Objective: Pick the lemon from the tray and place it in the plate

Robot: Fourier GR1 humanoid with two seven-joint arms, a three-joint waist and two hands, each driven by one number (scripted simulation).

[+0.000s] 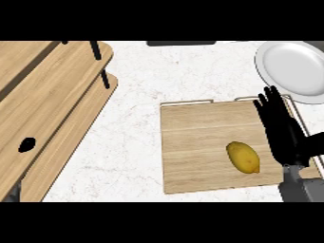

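Observation:
A yellow lemon (243,157) lies on the wooden tray (192,142), right of its middle and toward the front. My right hand (287,140) hovers over the tray's right edge, just right of the lemon and not touching it. Its fingers are straight and point toward the back, with the thumb out to the right, and it holds nothing. The white plate (294,71) sits at the back right, just beyond the fingertips. Of my left hand (27,144) only a small black bit shows at the far left, against the wooden shelf.
A tiered wooden shelf (45,95) with black posts fills the left side. White marble counter (136,142) lies between the shelf and the tray. A dark object (182,43) sits at the back edge.

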